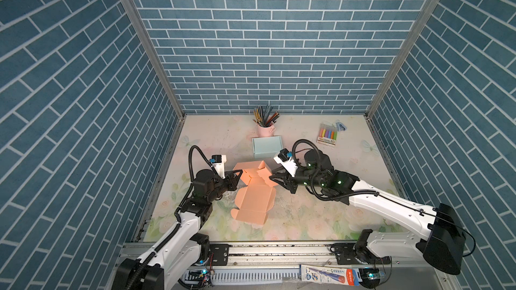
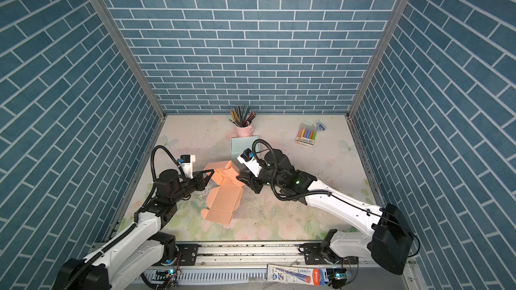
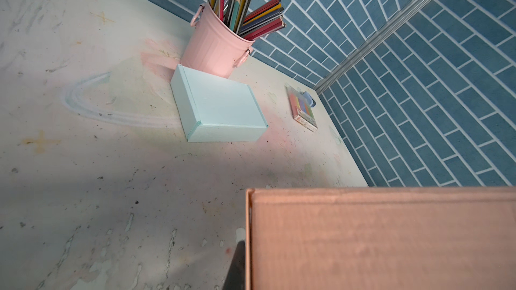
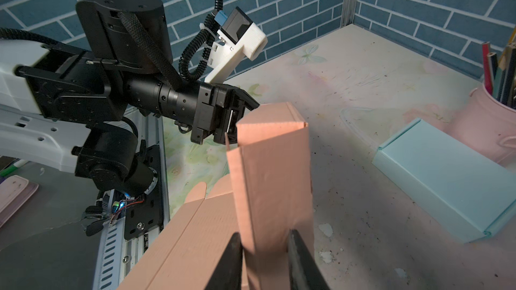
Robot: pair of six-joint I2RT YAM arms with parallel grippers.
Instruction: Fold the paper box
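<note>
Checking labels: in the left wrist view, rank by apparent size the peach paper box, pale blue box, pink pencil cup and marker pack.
1. peach paper box, inflated by nearness to the camera.
2. pale blue box and pink pencil cup, too alike to rank.
3. marker pack.

Salmon-pink paper box lies half-folded on the table, far walls raised, near panel flat

Both top views are peering steeply down from high above the front rail, sharing the whole table. Left wrist camera is skimming low past the paper box toward the pencil cup; right wrist camera is hugging that same box, facing the left arm.
</note>
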